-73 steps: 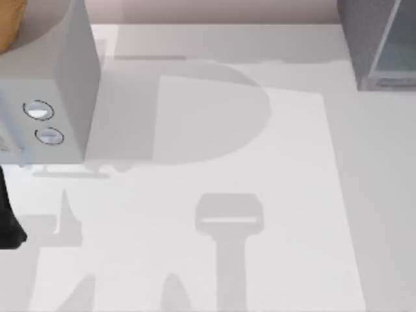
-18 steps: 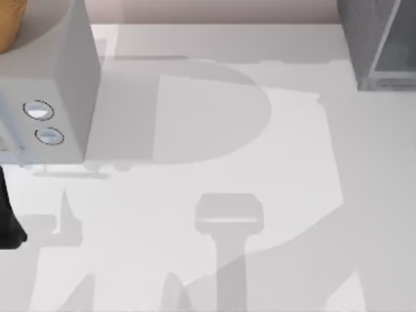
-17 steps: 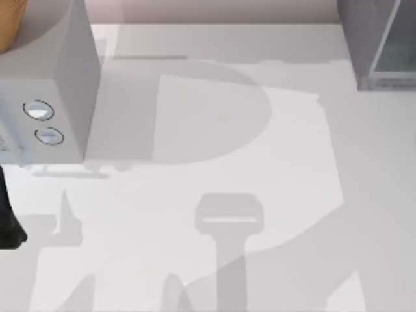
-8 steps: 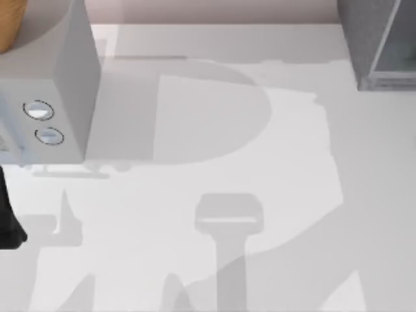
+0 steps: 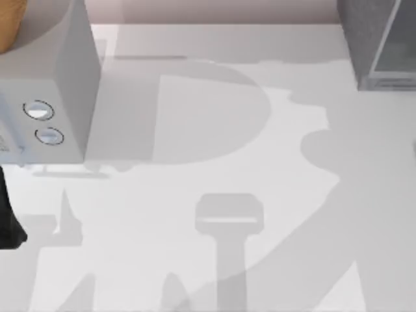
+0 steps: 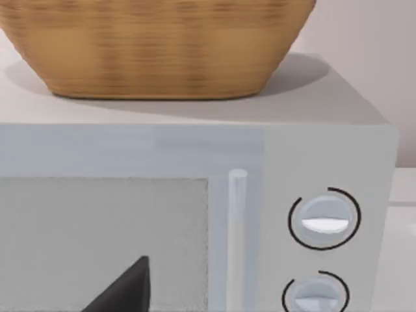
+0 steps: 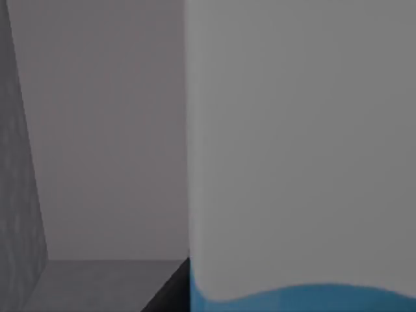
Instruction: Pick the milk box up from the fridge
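Jaw tips seen; milk box (image 7: 299,162) fills right half of right wrist view.

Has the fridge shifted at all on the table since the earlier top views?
No. In the top view the fridge sits at the table's far right corner, same spot against the back edge. The arm shadow on the table has grown.

Milk box (image 7: 299,162) upright, pale top over a blue band, right up close before the right wrist camera — inside the dark grey fridge (image 5: 377,39), by its wall.
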